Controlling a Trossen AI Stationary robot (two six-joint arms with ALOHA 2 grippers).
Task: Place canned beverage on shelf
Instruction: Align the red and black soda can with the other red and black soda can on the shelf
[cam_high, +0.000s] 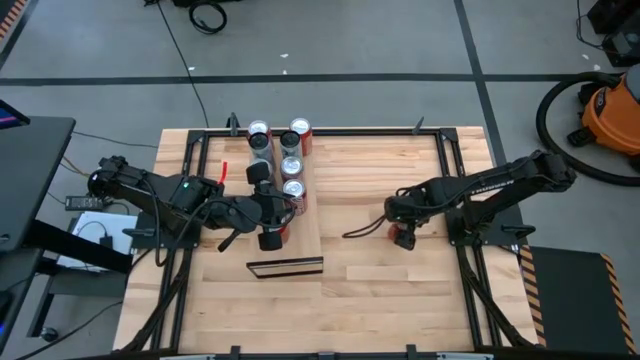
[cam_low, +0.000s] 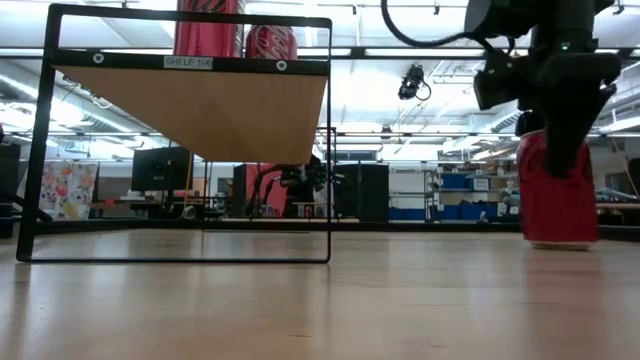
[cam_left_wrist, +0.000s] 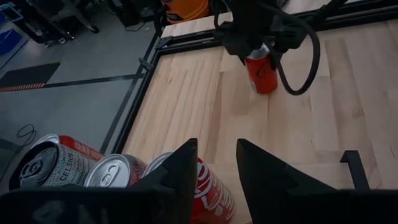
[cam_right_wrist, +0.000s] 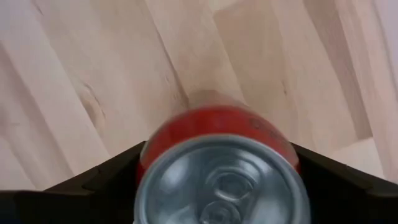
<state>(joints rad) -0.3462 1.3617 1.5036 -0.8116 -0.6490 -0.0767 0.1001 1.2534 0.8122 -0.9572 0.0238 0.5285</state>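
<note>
Right gripper (cam_high: 403, 236), right of centre in the high view: mine, arm folded inward from the right table edge, wrist bent down. My fingers (cam_right_wrist: 93, 177) are opening either side of one red can (cam_right_wrist: 221, 155), which stands upright on the butcher-block tabletop (cam_high: 380, 290). In the low view the same can sits at the right edge of the frame, its base on the wood, my dark wrist above it.

Left gripper (cam_high: 272, 235), left of centre in the high view: mine also, arm stretched from the left table edge toward the middle, wrist over the shelf. Jaws parted, nothing between them; in the left wrist view my two fingers (cam_left_wrist: 180, 174) splay above the can tops at the bottom of that frame.

Shelf (cam_high: 300, 190), one: a pale slab running down the upper centre of the high view, carried on a black wire frame (cam_low: 190, 140); in the low view it fills the upper left, seen from below, labelled at its front edge.

Cans on shelf (cam_high: 291, 165), seven visible from above at upper centre: a mix of red and silver ones, standing close together in two short rows. Part of this group lies under my left wrist, so the count may be short.

Tabletop can and shelf: well apart.
</note>
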